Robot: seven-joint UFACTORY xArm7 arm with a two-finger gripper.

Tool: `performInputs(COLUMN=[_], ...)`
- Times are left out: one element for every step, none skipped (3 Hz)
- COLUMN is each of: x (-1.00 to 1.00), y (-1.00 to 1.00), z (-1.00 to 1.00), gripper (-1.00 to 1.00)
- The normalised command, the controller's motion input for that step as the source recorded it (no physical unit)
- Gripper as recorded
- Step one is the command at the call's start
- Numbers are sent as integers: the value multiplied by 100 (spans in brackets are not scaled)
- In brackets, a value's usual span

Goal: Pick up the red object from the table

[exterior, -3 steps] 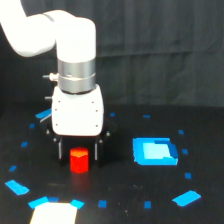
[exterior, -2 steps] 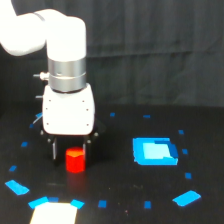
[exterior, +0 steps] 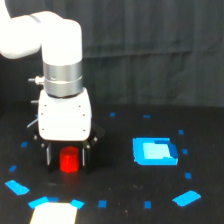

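Gripper [exterior: 66,156], jaws spread and straddling the red object [exterior: 69,159] on the near-left table [exterior: 120,200]; a sound grasp likely requires closing squarely, centred on the block, before lifting.

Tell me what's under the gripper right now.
The red object stands on the black table between the gripper's jaws. Its upper part is visible below the white gripper body, but contact is unclear.

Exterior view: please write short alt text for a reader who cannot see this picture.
A white robot arm's hand reaches down over a small red object, which sits between its dark fingers on a black table. Blue tape marks dot the table, and a larger blue rectangle lies toward the exterior view's right.
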Motion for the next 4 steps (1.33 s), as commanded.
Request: performInputs(x=[14,-8,22,16], y=[-4,-7,-20,10], z=[4,-8,64,93], gripper=[-94,-100,-100,-100])
